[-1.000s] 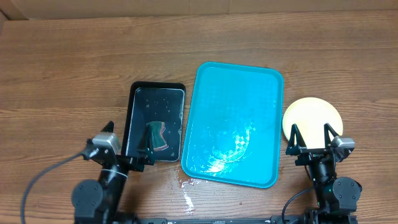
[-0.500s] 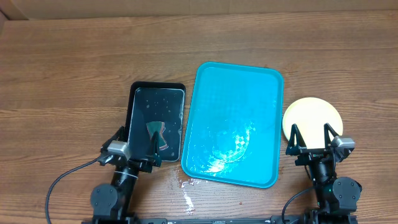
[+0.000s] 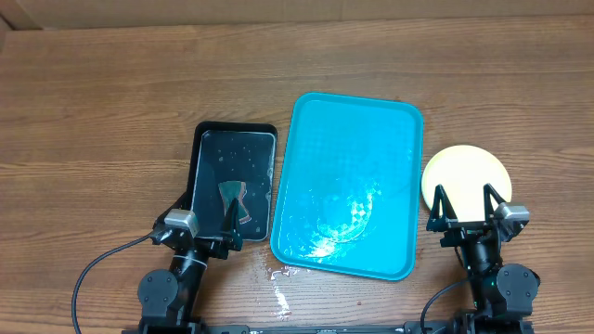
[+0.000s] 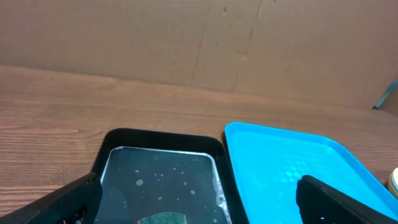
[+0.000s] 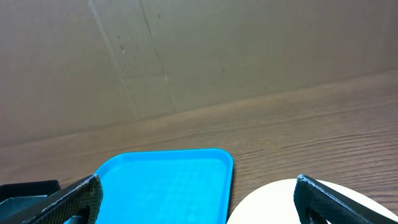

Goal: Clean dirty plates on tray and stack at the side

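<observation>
Since a second ago the left arm has drawn back toward its base and shifted slightly rightward, while the right arm has not moved. The left jaws stand wide open and empty over the near end of the black tray (image 3: 206, 139), where a dark green pad (image 3: 238, 202) lies in shallow water. The right jaws are also spread wide, holding nothing, poised over the near edge of the plates (image 3: 464, 167). These sit on the tabletop (image 3: 93, 111) just right of the tray (image 3: 348, 121), and only a pale yellow top face shows. The tray glistens wet between the two arms. A small puddle (image 3: 277, 283) lies by its near-left corner.
</observation>
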